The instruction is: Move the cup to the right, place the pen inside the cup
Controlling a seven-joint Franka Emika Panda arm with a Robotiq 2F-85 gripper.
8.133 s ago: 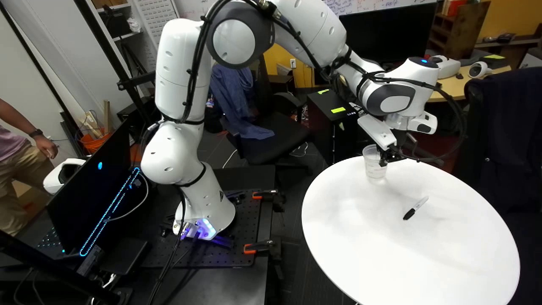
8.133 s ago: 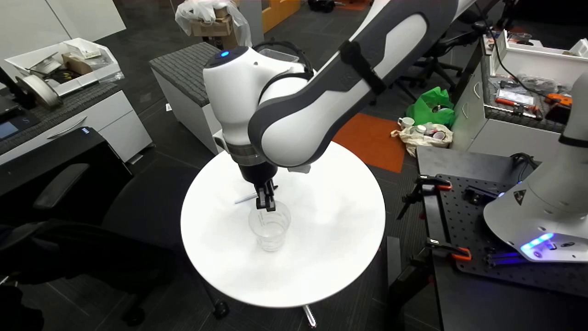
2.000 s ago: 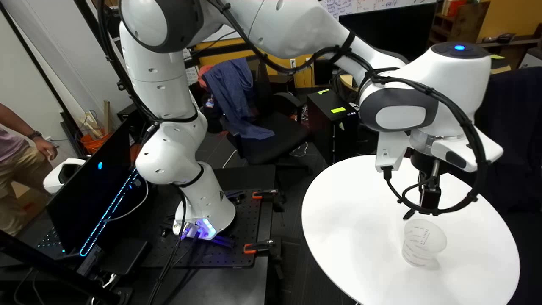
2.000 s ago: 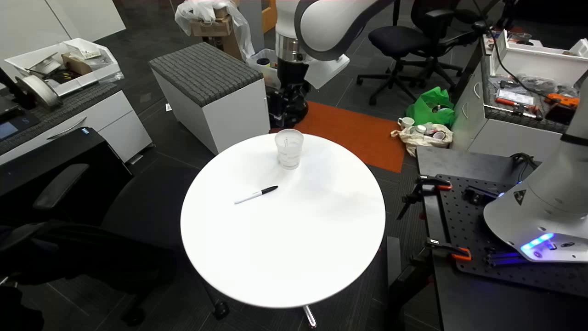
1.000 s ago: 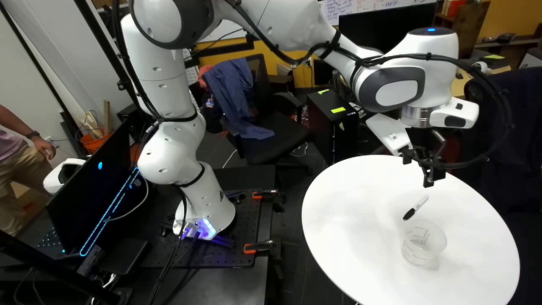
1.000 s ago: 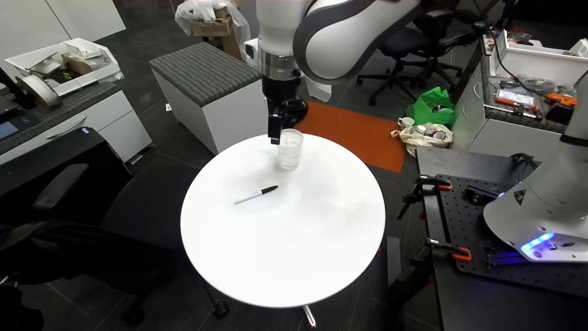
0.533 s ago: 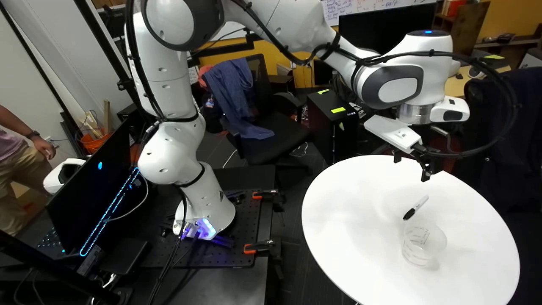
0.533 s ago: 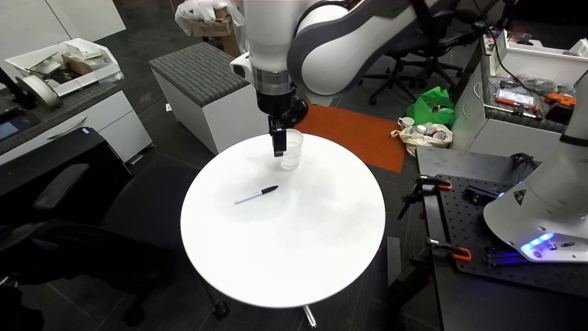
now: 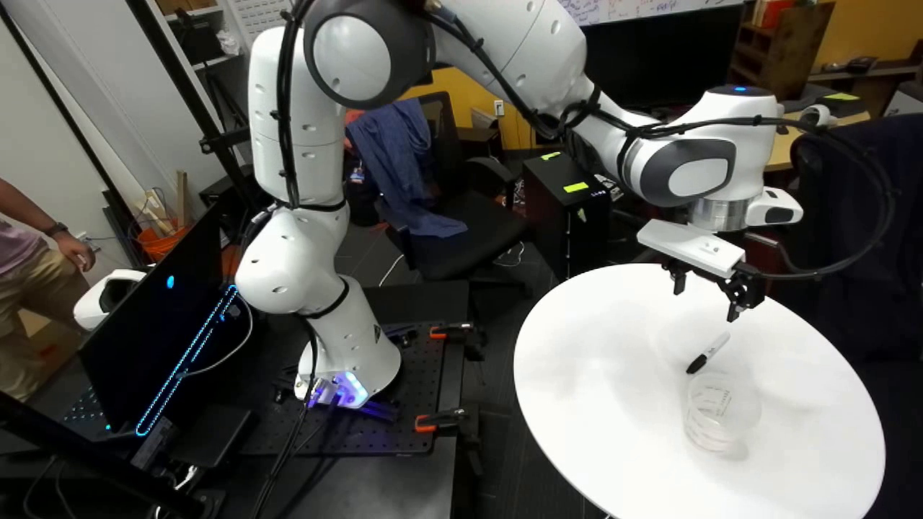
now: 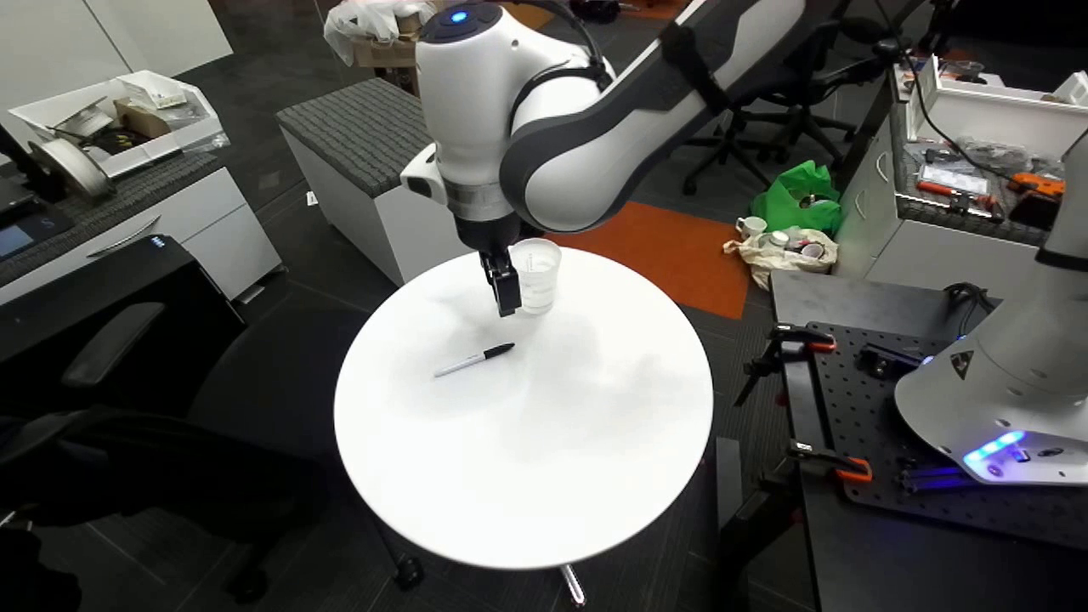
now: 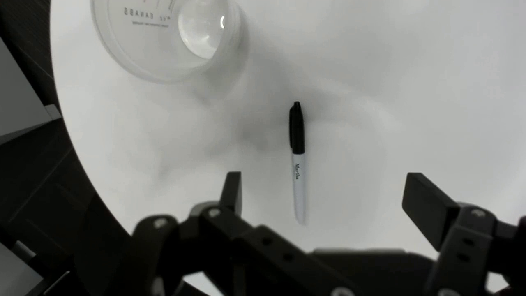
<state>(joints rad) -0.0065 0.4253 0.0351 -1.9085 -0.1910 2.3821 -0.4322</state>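
A robotics lab with office furniture was the setting: a white robot arm point(image 9: 281, 252) stood on a plate point(image 9: 389, 440) full of holes, with clamps point(image 9: 451, 419) at its edge, atop a black bench point(image 9: 404, 483), with a laptop point(image 9: 151, 324) and a white headset point(image 9: 108, 297) to the left. On the far side, a scrawled-on whiteboard point(image 9: 634, 7) showed behind a black monitor point(image 9: 656, 58); an office chair point(image 9: 469, 234) stood nearer. In an exterior view, a spool point(image 10: 76, 170) sat on drawers point(image 10: 212, 200) at left; hand tools point(image 10: 939, 189) lay on a cabinet point(image 10: 926, 255) at right.
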